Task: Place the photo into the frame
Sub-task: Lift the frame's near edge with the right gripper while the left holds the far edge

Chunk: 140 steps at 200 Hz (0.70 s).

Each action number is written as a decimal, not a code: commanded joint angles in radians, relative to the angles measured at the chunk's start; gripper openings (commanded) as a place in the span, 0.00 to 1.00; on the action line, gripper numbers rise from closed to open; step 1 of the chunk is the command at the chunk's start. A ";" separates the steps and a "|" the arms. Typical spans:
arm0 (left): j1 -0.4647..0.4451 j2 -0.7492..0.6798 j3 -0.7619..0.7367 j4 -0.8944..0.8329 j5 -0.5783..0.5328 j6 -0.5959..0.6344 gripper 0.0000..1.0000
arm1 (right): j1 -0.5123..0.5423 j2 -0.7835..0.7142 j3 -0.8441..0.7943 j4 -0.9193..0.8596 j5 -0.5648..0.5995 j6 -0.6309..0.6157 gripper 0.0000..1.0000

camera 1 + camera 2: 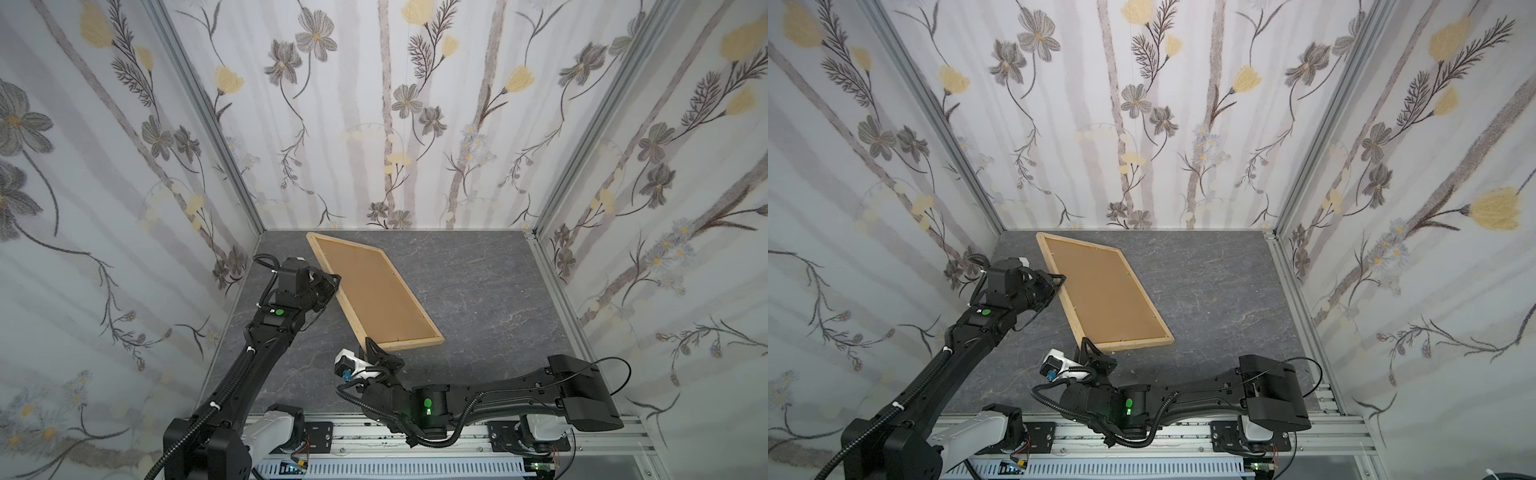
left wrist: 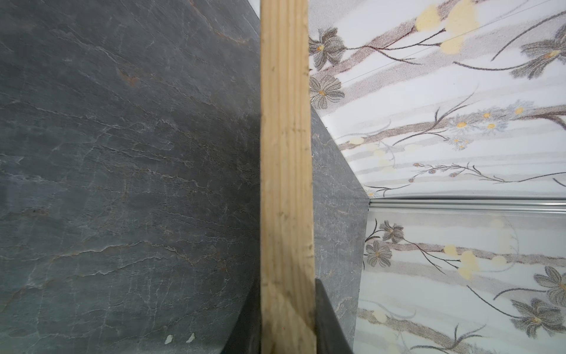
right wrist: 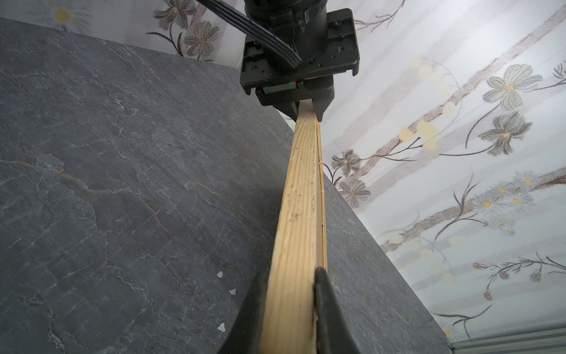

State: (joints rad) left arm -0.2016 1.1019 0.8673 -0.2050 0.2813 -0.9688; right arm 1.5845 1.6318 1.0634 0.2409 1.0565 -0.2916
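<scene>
A large light-wood frame (image 1: 411, 343) (image 1: 1138, 342) is held between two black robot arms over the back left part of a dark grey stone-look worktop (image 1: 478, 291). Its back faces up, filled by a brown backing panel (image 1: 376, 286) (image 1: 1104, 286). One far corner lies close to the worktop's back edge. The frame appears tilted, its left side raised; whether any edge touches the worktop is hard to tell. The left gripper (image 1: 336, 278) (image 2: 286, 331) is clamped on the frame's long left side, about halfway along. The right gripper (image 1: 370, 343) (image 3: 289, 294) is clamped on the same side at the near corner, a finger (image 3: 324, 303) pressed against each face of the strip.
</scene>
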 commanded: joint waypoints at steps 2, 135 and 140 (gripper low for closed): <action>-0.001 -0.007 0.010 0.124 0.057 -0.001 0.00 | -0.009 -0.021 0.004 0.000 -0.059 0.077 0.00; -0.001 -0.036 -0.011 0.236 0.145 -0.016 0.82 | -0.110 -0.240 -0.053 -0.075 -0.295 0.316 0.00; -0.001 -0.040 -0.010 0.236 0.147 -0.017 0.82 | -0.114 -0.246 -0.055 -0.075 -0.296 0.322 0.00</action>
State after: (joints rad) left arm -0.2028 1.0744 0.8551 -0.0326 0.3985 -0.9947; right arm 1.4837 1.4155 1.0187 0.1131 0.8291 -0.1085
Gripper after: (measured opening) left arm 0.809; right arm 0.198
